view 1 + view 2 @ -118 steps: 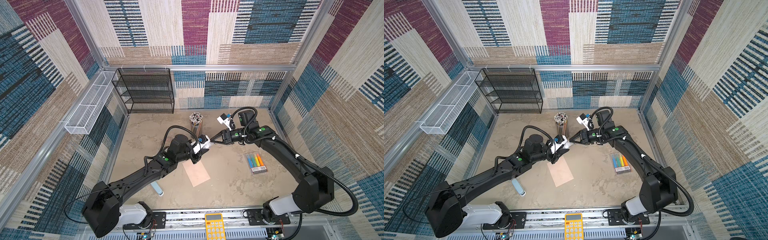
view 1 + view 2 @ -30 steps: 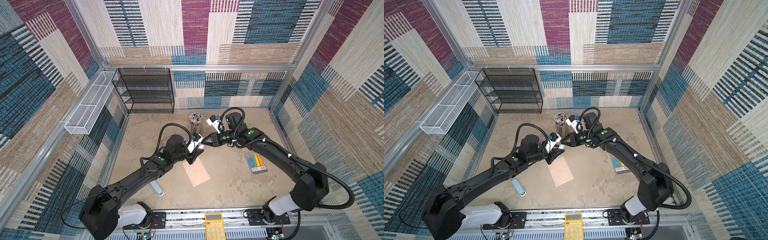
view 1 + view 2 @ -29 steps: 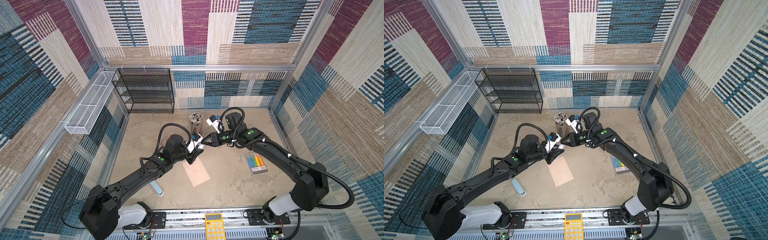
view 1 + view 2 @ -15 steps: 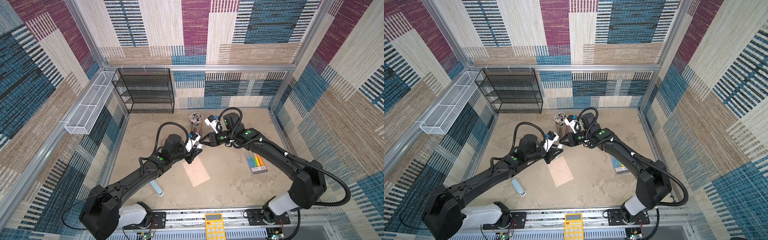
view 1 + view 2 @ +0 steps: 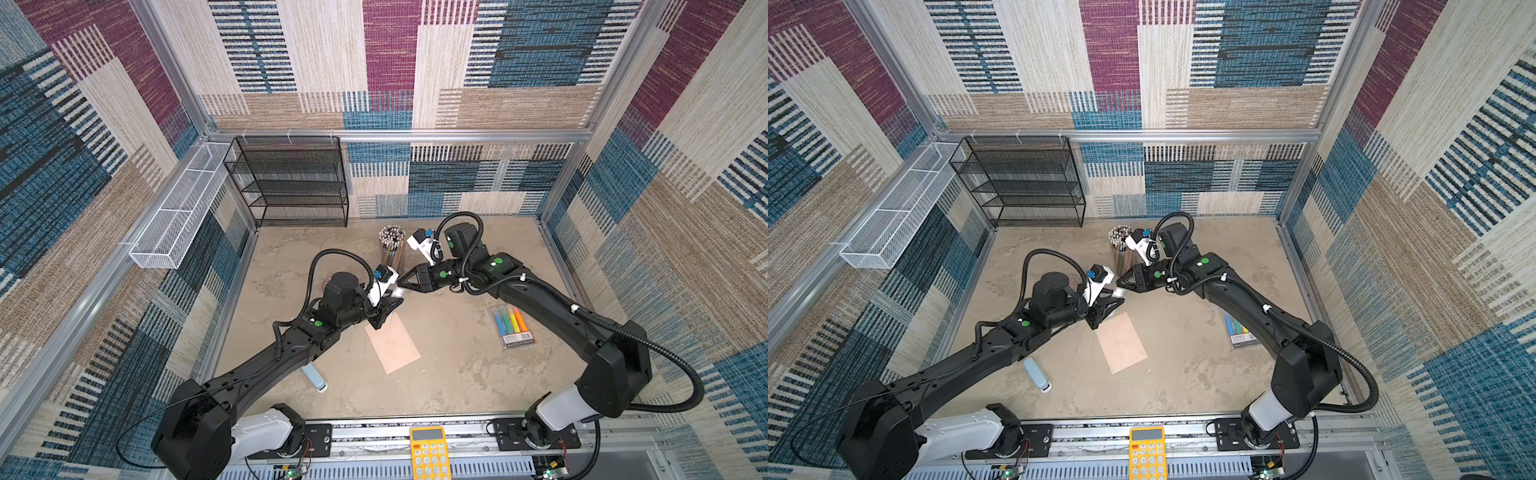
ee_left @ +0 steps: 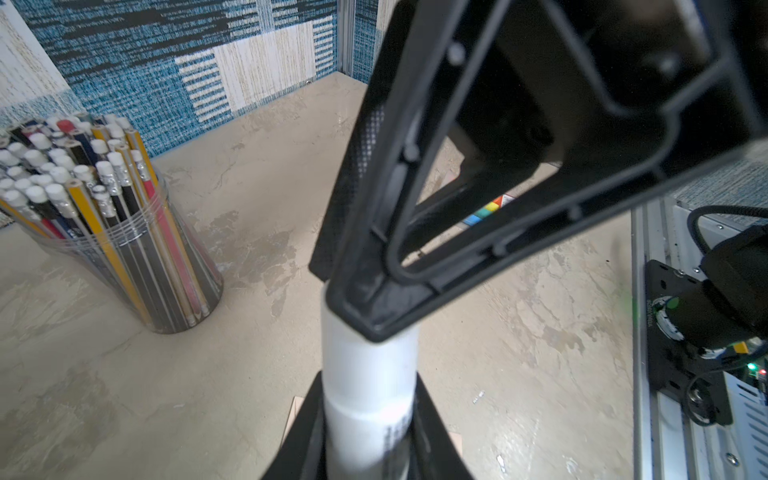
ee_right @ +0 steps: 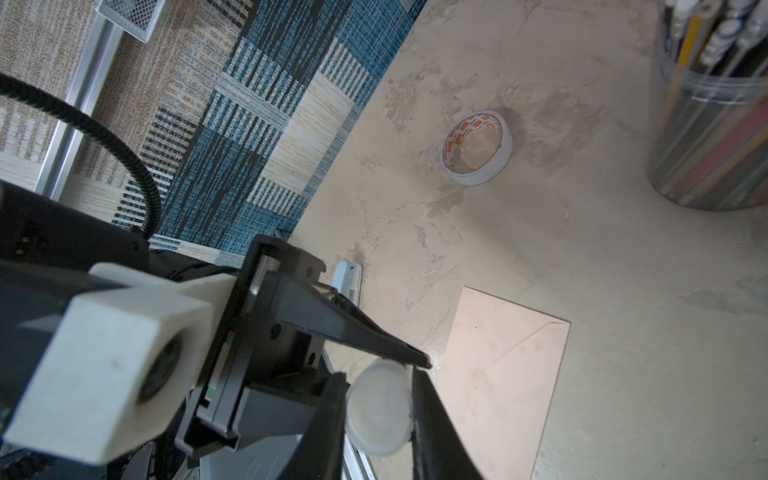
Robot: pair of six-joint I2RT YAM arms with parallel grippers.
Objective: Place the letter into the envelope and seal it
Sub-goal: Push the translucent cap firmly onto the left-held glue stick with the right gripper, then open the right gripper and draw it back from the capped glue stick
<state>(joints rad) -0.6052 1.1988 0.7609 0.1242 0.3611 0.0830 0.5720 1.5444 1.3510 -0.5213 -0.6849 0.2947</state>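
Observation:
The envelope [image 5: 392,343] [image 5: 1121,343] lies flat on the table, pale peach, its pointed flap folded down on it in the right wrist view [image 7: 507,374]. No view shows the letter. Above the envelope's far end a white tube [image 5: 397,293] [image 6: 370,374], like a glue stick, hangs between both grippers. My left gripper [image 5: 388,303] [image 6: 368,376] is shut on the tube's body. My right gripper [image 5: 401,283] [image 7: 378,374] is shut on its round cap end [image 7: 380,407], meeting the left one tip to tip.
A clear cup of pencils [image 5: 390,245] stands just behind the grippers. A tape roll [image 7: 478,147] lies to the left of it. A marker pack [image 5: 511,326] lies at the right and a pale blue object [image 5: 313,376] at the front left. A black mesh rack [image 5: 291,183] stands at the back.
Since about four seconds ago both grippers, still holding the tube, have shifted a little to the left. Over the last second they have barely moved. The envelope has stayed put.

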